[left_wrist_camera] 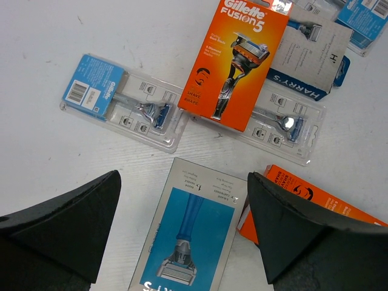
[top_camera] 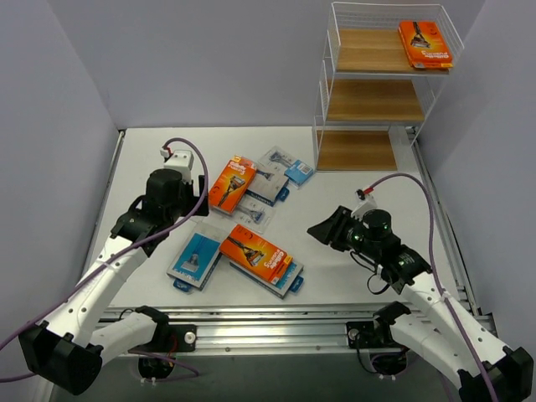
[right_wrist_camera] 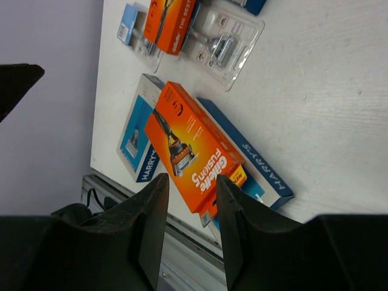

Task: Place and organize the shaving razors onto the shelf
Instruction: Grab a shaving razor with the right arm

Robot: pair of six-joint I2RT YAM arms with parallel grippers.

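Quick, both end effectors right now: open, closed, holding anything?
Left end effector: wide open, holding nothing.
Right end effector: narrowly open, holding nothing.

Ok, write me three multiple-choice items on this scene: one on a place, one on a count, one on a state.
1. The orange pack on the shelf lies on: A the bottom tier, B the middle tier, C the top tier.
2. Orange packs on the table: A one, B two, C four.
3. The left gripper is: A open and empty, B shut on a pack, C shut and empty.

1 C: it lies on the highest board, at the right end.
2 B: one lies mid-table, and one nearer the arms lies atop a blue pack.
3 A: its fingers stand wide apart above a blue-grey pack, gripping nothing.
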